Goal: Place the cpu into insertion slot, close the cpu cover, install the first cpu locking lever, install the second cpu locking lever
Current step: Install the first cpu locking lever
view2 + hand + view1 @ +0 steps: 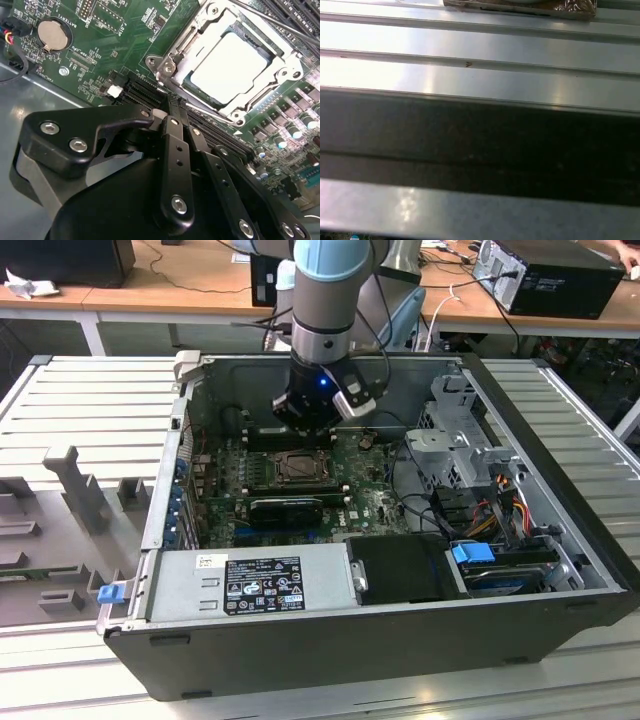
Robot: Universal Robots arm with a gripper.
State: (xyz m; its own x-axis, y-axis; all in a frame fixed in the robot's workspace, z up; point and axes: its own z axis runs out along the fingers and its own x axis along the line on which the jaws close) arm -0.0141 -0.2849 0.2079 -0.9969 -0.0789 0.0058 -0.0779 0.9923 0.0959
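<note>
Inside the open computer case, the insertion slot sits on the green motherboard. The cpu lies flat in it, silver top up. The cpu cover, a silver frame, lies down around the chip. A thin metal lever rod runs past the cover's far side. My gripper hangs just behind the slot in the exterior view. In the second wrist view the gripper has its black fingers pressed together with nothing between them, beside the cover's corner above the board.
A black ribbed heatsink block lies in front of the slot, then the power supply. A drive cage and cables fill the exterior view's right. A coin battery sits on the board. The grooved metal table surrounds the case.
</note>
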